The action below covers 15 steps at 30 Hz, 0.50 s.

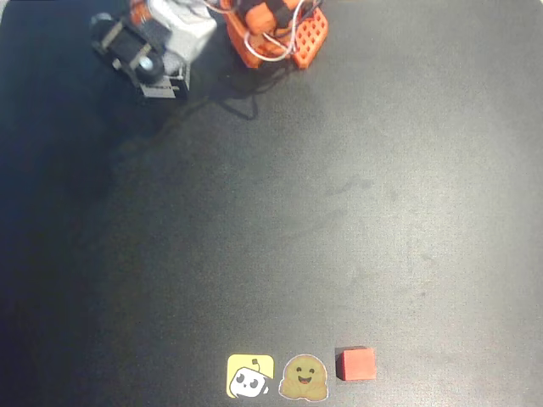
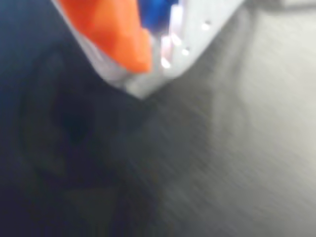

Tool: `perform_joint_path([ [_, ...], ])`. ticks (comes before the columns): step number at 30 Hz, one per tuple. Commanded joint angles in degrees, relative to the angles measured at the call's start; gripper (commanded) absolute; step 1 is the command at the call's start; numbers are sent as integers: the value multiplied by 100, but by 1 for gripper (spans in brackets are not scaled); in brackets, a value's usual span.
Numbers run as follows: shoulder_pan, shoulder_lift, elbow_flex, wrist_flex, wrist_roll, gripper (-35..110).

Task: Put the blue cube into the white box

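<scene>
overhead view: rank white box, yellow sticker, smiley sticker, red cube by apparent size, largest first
1. white box, though the arm partly covers it and it is cut at the top edge.
2. yellow sticker and smiley sticker: look about alike, not ranked.
3. red cube.

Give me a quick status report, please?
Gripper over the white box, grip unclear. Blue cube inside. Red cube far off.

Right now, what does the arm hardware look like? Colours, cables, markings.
Orange printed arm with a grid-holed orange base plate, black motor blocks and thin white and red cables looping over it. In the wrist view an orange finger shows, blurred. No markings legible.
</scene>
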Motion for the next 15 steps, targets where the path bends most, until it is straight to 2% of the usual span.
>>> perform_joint_path([
  [1,-958,0,-299,-229,598,0],
  [9,-3762,396,202,-861,1951,0],
  [15,-4966,1854,1002,-475,2426,0],
])
